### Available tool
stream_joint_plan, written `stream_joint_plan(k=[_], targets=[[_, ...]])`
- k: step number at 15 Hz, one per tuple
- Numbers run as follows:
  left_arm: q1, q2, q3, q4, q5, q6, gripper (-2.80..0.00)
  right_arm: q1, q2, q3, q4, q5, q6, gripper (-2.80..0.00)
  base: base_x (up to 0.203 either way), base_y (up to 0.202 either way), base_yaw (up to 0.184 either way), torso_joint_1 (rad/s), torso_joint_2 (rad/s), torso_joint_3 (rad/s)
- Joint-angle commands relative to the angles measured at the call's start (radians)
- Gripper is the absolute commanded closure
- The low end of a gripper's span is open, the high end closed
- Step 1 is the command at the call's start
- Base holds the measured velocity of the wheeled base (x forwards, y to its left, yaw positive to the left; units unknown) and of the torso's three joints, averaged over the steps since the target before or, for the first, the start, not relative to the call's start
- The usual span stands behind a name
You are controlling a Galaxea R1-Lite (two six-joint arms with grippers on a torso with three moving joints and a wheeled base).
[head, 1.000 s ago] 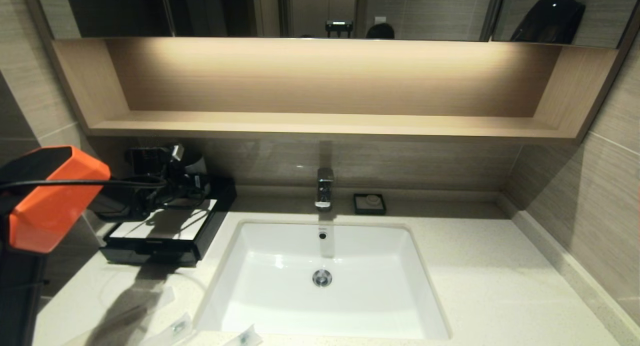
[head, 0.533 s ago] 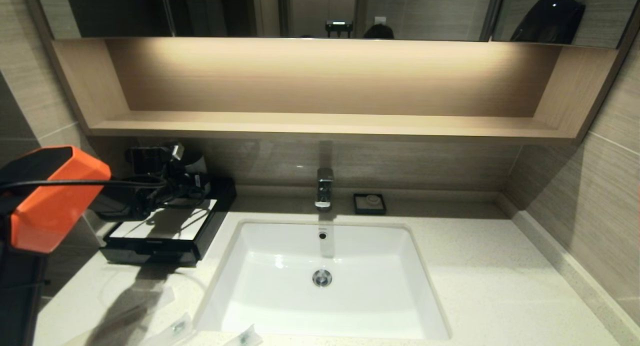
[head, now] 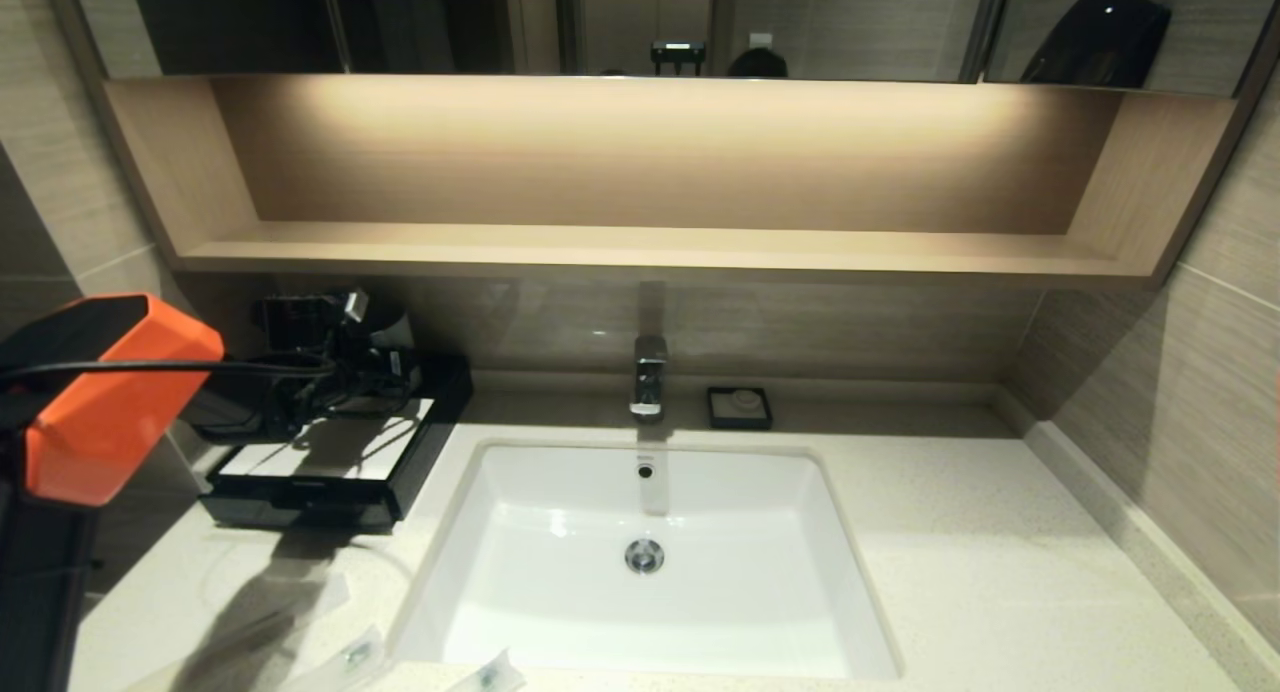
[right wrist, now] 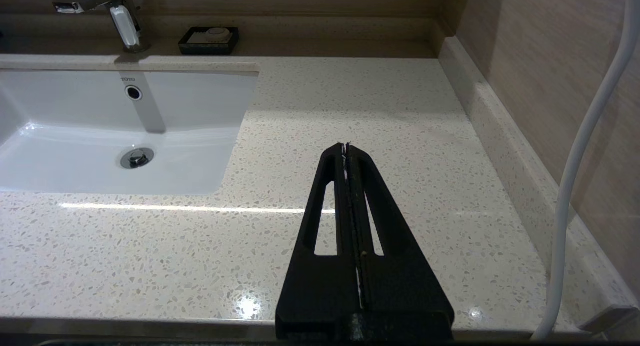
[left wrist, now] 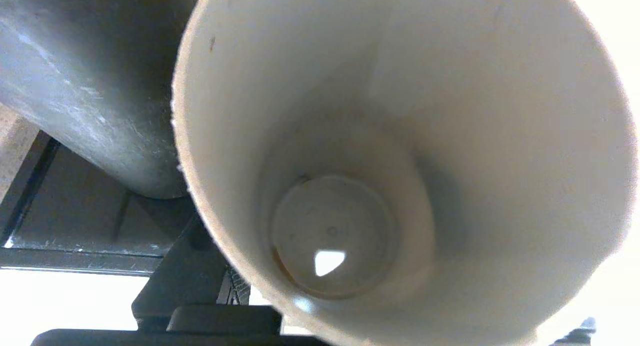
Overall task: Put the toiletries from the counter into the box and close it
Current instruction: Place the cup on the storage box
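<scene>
While the head view takes in the whole cream, finely speckled stone counter (head: 980, 572), only it shows the slim translucent plastic-wrapped toiletry packets (head: 350, 657). Two lie at the counter's front edge, one left of the inset white rectangular basin's front-left corner, the other in front of the basin's left part, well apart from the low black rectangular box with the flat white top panel (head: 330, 462). Box sits at the counter's back-left corner. Whether its drawer is out: cannot tell.

Left gripper (head: 350, 372) hangs over the rear of the box top, on the arm with the orange segment. Just beyond it, a white paper cup (head: 398, 324) by the back wall. Left wrist view adds what the head view hides: it looks straight down into that cup, pale inside, nothing in it, with a dark grey rounded body (left wrist: 90, 86) touching or just beside its rim. Pincer width and whether it grips the cup: cannot tell from either view.

Right gripper (right wrist: 346, 148) shows only in its own wrist view. Black fingers pressed flat together, nothing between them, hovering above the counter's bare right part, near the front edge. Same view shows the chrome faucet (right wrist: 117, 16), the small black square soap dish (right wrist: 209, 40) at the back edge, and a white cable (right wrist: 580, 161) along the right wall.
</scene>
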Motion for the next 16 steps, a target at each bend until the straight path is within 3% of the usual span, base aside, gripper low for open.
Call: stream_joint_plan(k=[1, 4, 5, 16], targets=[[0.0, 0.001, -0.002, -0.009, 0.007, -0.001, 0.0, 0.0, 0.0, 0.0, 0.0, 0.0, 0.0, 0.0, 0.0, 0.0, 0.0, 0.0, 0.0, 0.0], [0.0, 0.008, 0.0, -0.014, 0.011, 0.001, 0.0, 0.0, 0.0, 0.0, 0.0, 0.0, 0.0, 0.0, 0.0, 0.0, 0.0, 0.0, 0.0, 0.0], [0.001, 0.007, 0.0, -0.015, 0.011, 0.001, -2.8, 0.0, 0.0, 0.0, 0.0, 0.0, 0.0, 0.0, 0.0, 0.0, 0.0, 0.0, 0.0, 0.0], [0.001, -0.007, 0.012, -0.016, 0.008, -0.022, -2.8, 0.0, 0.0, 0.0, 0.0, 0.0, 0.0, 0.0, 0.0, 0.0, 0.0, 0.0, 0.0, 0.0]])
